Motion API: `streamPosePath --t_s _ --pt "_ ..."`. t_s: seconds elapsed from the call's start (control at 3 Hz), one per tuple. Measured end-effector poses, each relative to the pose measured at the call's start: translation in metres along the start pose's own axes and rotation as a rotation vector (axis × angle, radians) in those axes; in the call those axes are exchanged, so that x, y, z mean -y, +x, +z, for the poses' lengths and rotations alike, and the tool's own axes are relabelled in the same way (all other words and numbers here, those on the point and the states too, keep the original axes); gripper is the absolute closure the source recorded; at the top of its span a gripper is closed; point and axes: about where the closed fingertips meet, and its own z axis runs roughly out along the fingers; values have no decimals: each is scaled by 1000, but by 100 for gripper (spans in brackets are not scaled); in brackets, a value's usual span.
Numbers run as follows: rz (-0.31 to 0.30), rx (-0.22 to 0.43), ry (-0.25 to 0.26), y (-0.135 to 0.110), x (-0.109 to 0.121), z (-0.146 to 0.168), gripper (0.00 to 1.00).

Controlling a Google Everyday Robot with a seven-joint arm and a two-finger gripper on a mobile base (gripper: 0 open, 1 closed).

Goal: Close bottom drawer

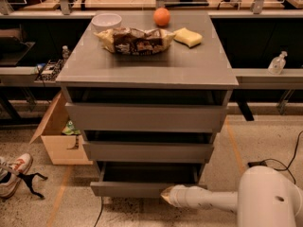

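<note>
The grey cabinet (147, 74) has three drawers. The bottom drawer (128, 188) stands pulled out a little, with a dark gap above its narrow grey front. The middle drawer (149, 151) and the top drawer (144, 117) sit above it. My white arm reaches in from the lower right, and my gripper (165, 195) is at the right part of the bottom drawer's front, touching or nearly touching it.
On the cabinet top lie a white bowl (106, 21), an orange (162, 16), a yellow sponge (188, 37) and a snack bag (135, 40). A cardboard box (59, 136) stands at the left of the cabinet. A shoe (12, 171) lies on the floor at far left.
</note>
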Motion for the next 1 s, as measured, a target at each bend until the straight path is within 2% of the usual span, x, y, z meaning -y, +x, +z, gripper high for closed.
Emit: streamPosePath --t_s 0.67,1.0 --pt "-210 91 157 -43 30 11 100" --pt "-266 131 187 -64 41 16 100"
